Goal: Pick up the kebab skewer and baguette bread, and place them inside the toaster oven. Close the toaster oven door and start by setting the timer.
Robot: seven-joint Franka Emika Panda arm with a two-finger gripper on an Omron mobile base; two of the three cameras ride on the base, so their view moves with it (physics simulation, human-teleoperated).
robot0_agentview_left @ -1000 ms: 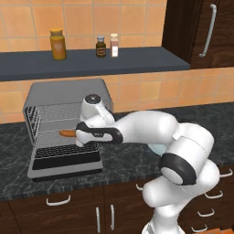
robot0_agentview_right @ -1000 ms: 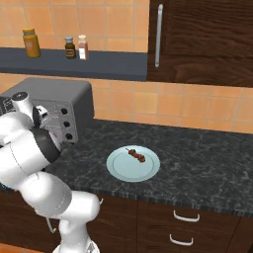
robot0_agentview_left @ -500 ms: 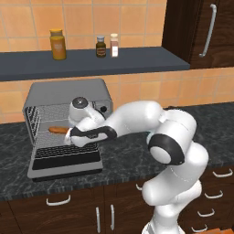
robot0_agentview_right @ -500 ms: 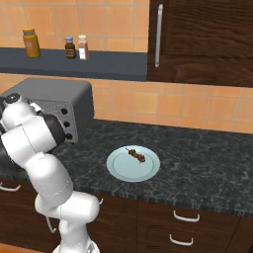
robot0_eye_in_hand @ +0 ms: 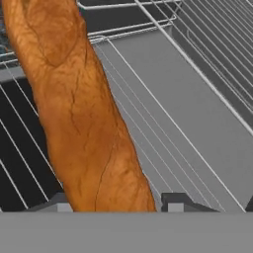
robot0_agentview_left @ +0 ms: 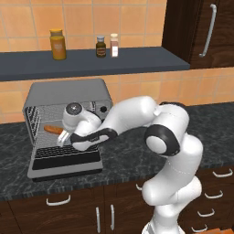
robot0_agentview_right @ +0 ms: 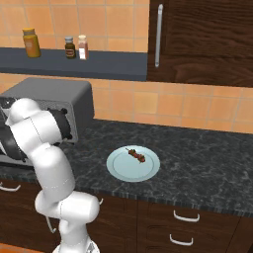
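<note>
Orange-brown and crusty, the baguette bread [robot0_eye_in_hand: 84, 123] runs up between the jaws in the hand view, its near end sitting at the fingertips [robot0_eye_in_hand: 178, 201] and the rest stretching away over the wire rack [robot0_eye_in_hand: 197, 64] inside the toaster oven [robot0_agentview_left: 68, 98]. From the left base view the gripper [robot0_agentview_left: 64, 137] is at the oven's open mouth, and the loaf [robot0_agentview_left: 54, 130] pokes out to its left, level and already within the cavity. The jaws stand partway in, one on each side of the bread; they look to be gripping it, though the contact itself is hard to make out at the bottom edge of the hand view. Whether the loaf rests on the rack wires or hangs just above them I cannot tell.

The toaster oven door [robot0_agentview_left: 64, 162] lies folded down flat toward the front edge of the tabletop [robot0_agentview_left: 128, 155]. The oven sits at the tabletop's left end, against the back wall.

The kebab skewer [robot0_agentview_right: 137, 155] lies on a pale round plate [robot0_agentview_right: 118, 168] near the middle of the tabletop, toward its front edge, well apart from the oven.
</note>
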